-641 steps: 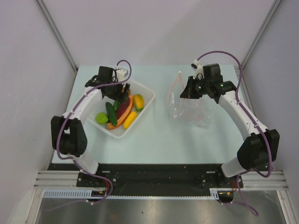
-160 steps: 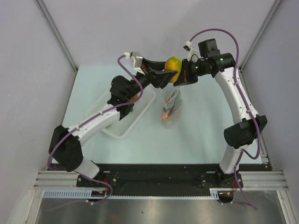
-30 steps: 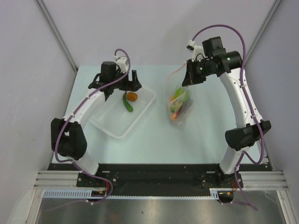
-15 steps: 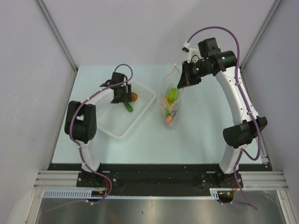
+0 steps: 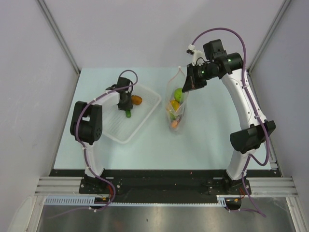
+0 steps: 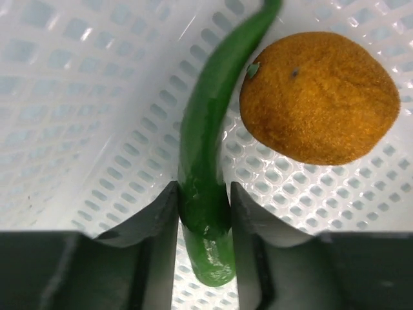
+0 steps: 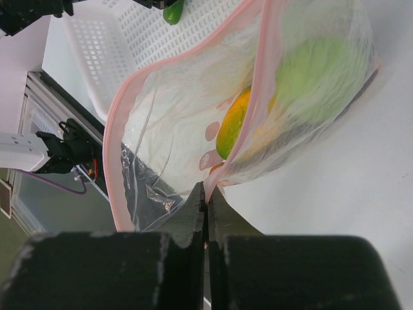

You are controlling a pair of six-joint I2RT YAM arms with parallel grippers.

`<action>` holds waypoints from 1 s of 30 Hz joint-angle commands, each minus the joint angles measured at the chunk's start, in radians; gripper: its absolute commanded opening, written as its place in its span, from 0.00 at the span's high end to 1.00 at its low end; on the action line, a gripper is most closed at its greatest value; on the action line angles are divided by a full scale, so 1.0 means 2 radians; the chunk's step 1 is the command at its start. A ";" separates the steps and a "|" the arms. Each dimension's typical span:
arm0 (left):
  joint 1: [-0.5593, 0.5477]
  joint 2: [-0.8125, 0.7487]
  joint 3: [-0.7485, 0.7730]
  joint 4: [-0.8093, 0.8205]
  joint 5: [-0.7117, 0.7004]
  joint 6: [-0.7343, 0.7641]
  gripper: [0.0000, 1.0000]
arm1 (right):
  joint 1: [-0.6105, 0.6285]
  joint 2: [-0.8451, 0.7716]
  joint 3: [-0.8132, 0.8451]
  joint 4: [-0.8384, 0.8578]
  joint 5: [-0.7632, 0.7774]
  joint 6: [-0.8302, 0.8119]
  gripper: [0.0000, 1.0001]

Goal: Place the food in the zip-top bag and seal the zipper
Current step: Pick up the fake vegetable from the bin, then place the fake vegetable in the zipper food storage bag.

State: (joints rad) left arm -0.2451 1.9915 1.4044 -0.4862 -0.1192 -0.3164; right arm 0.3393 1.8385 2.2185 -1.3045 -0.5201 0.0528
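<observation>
The clear zip-top bag (image 5: 176, 104) hangs from my right gripper (image 5: 189, 83), which is shut on its pink zipper strip (image 7: 208, 174). The bag's mouth gapes open (image 7: 161, 129). Inside it are a lime-green ball (image 7: 316, 77), a yellow-orange piece (image 7: 233, 132) and more pieces lower down (image 5: 175, 123). My left gripper (image 5: 126, 99) is down in the white tray (image 5: 120, 133). Its jaws are closed on the lower end of the green cucumber (image 6: 205, 161). An orange piece (image 6: 319, 97) lies right next to the cucumber.
The tray sits at the left of the pale table, and its perforated floor (image 6: 77, 97) fills the left wrist view. The tray's rim (image 7: 90, 58) shows beyond the bag's mouth. Grey walls stand close on both sides of the table.
My left gripper has turned and dropped into the tray over the cucumber, and its jaws now grip it. My right gripper has shifted the hanging bag slightly left and up.
</observation>
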 commanded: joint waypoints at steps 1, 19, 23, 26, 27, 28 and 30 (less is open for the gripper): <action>0.010 -0.081 0.001 0.007 0.014 -0.001 0.69 | -0.002 0.001 0.025 0.009 -0.003 0.002 1.00; -0.153 -0.240 -0.066 0.633 0.308 -0.001 0.85 | -0.032 0.000 0.001 0.009 -0.031 0.019 1.00; -0.200 -0.205 -0.043 0.663 0.318 -0.003 0.79 | -0.035 -0.003 -0.002 0.009 -0.030 0.020 1.00; -0.217 -0.186 -0.049 0.657 0.312 -0.008 0.77 | -0.035 -0.007 -0.002 0.012 -0.031 0.022 1.00; -0.220 -0.184 -0.056 0.658 0.309 -0.015 0.77 | -0.036 -0.006 -0.002 0.013 -0.031 0.022 1.00; -0.223 -0.183 -0.060 0.650 0.306 -0.016 0.77 | -0.036 -0.007 -0.003 0.013 -0.030 0.022 1.00; -0.226 -0.183 -0.074 0.632 0.291 -0.023 0.77 | -0.038 -0.008 -0.002 0.013 -0.031 0.022 1.00</action>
State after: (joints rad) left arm -0.6819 1.6371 1.2732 0.7391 0.4751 -0.3229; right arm 0.2726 1.8404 2.2082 -1.3037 -0.5625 0.0792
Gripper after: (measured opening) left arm 0.357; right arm 0.010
